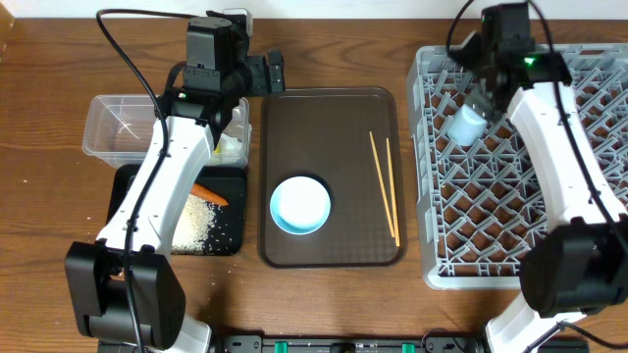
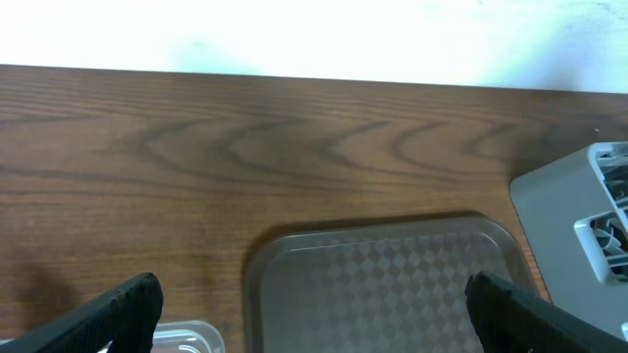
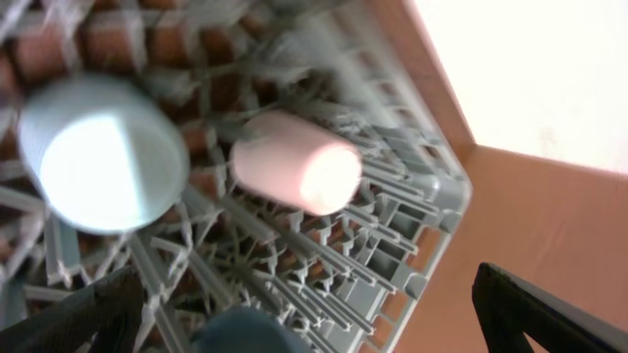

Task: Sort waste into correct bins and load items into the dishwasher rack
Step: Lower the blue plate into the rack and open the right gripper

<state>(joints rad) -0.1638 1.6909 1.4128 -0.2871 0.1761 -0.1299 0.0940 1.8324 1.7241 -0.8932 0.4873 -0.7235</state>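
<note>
Right gripper [image 3: 304,279] jaws wide apart, empty, over the dishwasher rack [image 1: 461,235]; light blue cup [image 3: 98,157] and pinkish-white cup [image 3: 294,162] sit in it side by side, so cups look done. Left gripper [image 2: 312,284] also spread, empty, at the far edge of the brown serving tray [image 1: 294,127]. Left to load: white bowl [image 1: 300,205] and chopsticks [image 1: 385,186] on that tray; carrot [image 1: 209,194] and rice [image 1: 201,224] already in black tray [image 1: 238,211].

Light blue cup [image 3: 98,162] seemingly crowds rack's [image 3: 397,230] far corner.
</note>
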